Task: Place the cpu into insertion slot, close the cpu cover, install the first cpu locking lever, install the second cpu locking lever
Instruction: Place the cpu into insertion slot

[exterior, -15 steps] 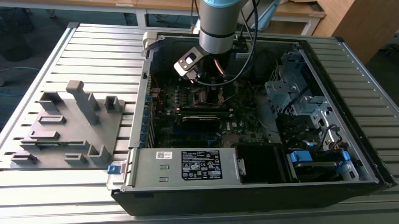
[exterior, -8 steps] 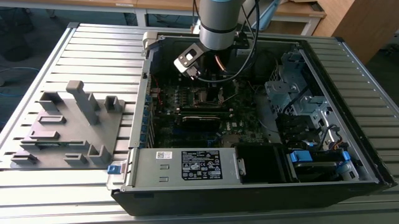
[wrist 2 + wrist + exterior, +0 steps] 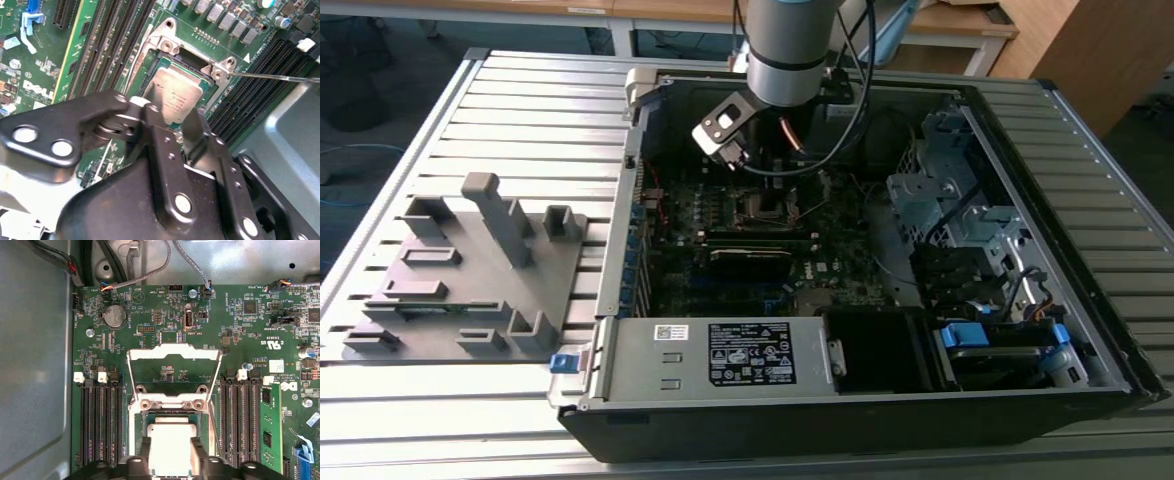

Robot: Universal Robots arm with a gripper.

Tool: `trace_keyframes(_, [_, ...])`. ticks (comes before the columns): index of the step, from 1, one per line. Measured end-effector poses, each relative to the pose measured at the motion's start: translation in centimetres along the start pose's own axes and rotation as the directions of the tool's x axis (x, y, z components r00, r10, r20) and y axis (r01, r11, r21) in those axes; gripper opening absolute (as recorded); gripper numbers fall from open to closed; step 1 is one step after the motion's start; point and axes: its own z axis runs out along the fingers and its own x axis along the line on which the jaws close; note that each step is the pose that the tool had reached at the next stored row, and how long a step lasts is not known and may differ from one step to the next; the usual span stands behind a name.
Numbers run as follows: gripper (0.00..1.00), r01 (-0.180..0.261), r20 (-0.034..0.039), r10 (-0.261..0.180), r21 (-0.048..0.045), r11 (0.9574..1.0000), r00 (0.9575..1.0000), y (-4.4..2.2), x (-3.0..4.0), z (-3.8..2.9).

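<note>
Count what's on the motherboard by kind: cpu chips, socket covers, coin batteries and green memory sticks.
cpu: 1
cpu cover: 1
coin battery: 1
green memory stick: 1
Total: 4

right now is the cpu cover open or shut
Open: the thin silver-grey metal frame cover is flipped back, green motherboard showing through it.

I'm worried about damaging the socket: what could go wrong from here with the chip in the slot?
1. The cpu lies in the insertion slot, just below the gripper; if it's tilted or off-centre, it might seat crooked.
2. The cpu cover stands open beside the slot, and a thin lever juts out nearby; the gripper could snag either.
</note>
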Motion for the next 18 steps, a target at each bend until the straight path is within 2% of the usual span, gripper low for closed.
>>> trace_keyframes(2, [0.35, 0.0, -0.0001, 0.0, -0.0001, 1.0, 1.0, 0.0, 0.0, -0.02])
trace_keyframes(3, [0.35, 0.0, -0.0001, 0.0, -0.0001, 1.0, 1.0, 0.0, 0.0, -0.03])
trace_keyframes(5, [0.23, 0.0, 0.0, 0.0, 0.0, 1.0, 1.0, 0.0, 0.0, -0.05])
trace_keyframes(6, [0.23, 0.0, 0.0, 0.0, 0.0, 1.0, 1.0, 0.0, 0.0, -0.07])
trace_keyframes(8, [0.11, 0.0, -0.0001, 0.0, -0.0001, 1.0, 1.0, 0.0, 0.0, -0.09])
trace_keyframes(14, [0.1, 0.0, 0.0, 0.0, 0.001, 1.0, 1.0, 0.01, 0.0, -0.14])
trace_keyframes(16, [0.1, -0.001, 0.0005, 0.001, 0.0208, 0.9998, 1.0, 0.04, 0.0, -0.13])
trace_keyframes(18, [0.1, -0.001, 0.0008, 0.001, 0.0224, 0.9997, 1.0, 0.04, 0.0, -0.14])
